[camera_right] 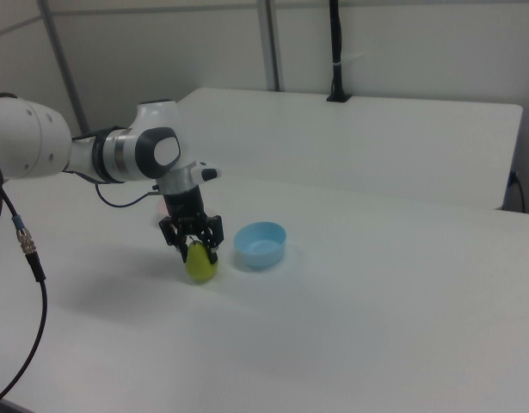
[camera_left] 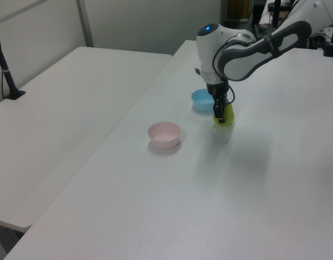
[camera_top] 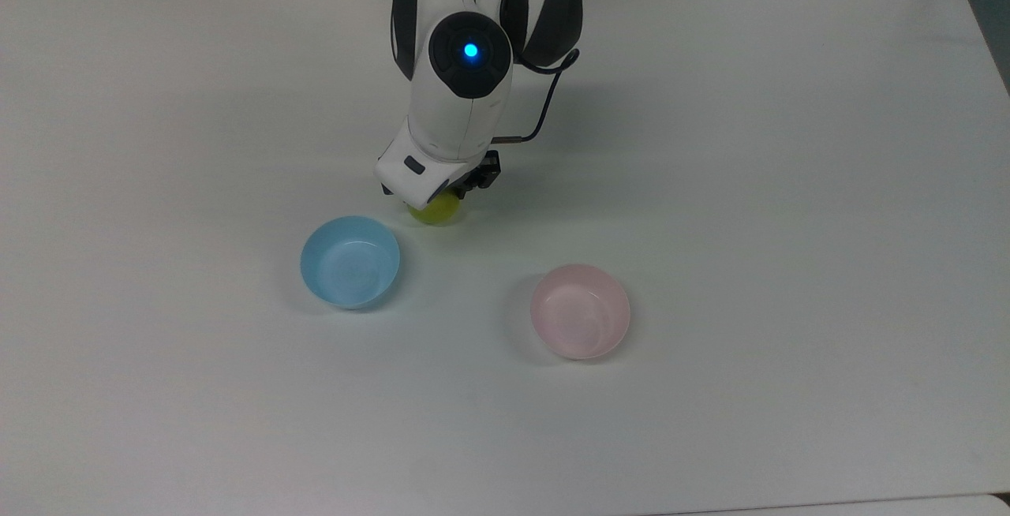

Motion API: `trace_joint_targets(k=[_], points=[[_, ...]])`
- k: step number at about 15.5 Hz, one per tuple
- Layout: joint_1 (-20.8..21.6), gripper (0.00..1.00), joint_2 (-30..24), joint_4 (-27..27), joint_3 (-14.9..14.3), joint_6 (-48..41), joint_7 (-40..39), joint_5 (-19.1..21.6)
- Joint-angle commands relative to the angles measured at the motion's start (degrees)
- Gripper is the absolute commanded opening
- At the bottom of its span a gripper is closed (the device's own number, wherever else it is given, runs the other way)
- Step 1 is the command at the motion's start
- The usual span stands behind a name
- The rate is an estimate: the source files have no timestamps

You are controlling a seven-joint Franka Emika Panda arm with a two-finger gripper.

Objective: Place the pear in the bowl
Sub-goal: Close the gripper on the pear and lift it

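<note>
Pear (camera_right: 200,264): centre-left of the right view, on the tabletop (camera_top: 789,185).
Pincer (camera_right: 193,245): spread astride its top, seemingly not clamped.
Grasp: close squarely.
Bowl (camera_top: 581,311): light blue, right of the pear.

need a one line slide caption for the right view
Panda arm's hand lowered around the top of a yellow-green pear standing on the white table, light blue bowl beside it.

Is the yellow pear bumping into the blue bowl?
Apart. In the top view, a strip of white table shows between the pear and the blue bowl; the right view shows the same gap.
</note>
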Motion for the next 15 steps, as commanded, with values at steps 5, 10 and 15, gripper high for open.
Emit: trace_joint_targets(k=[5, 10, 15], points=[[1.35, 0.22, -5.46, -0.95, -0.84, -1.16, -0.56, 0.25], [3.45, 0.22, -6.97, 5.97, -2.06, -2.22, -0.30, 6.47], [9.96, 0.22, 2.07, 20.04, -7.07, -0.91, 5.14, 13.87]])
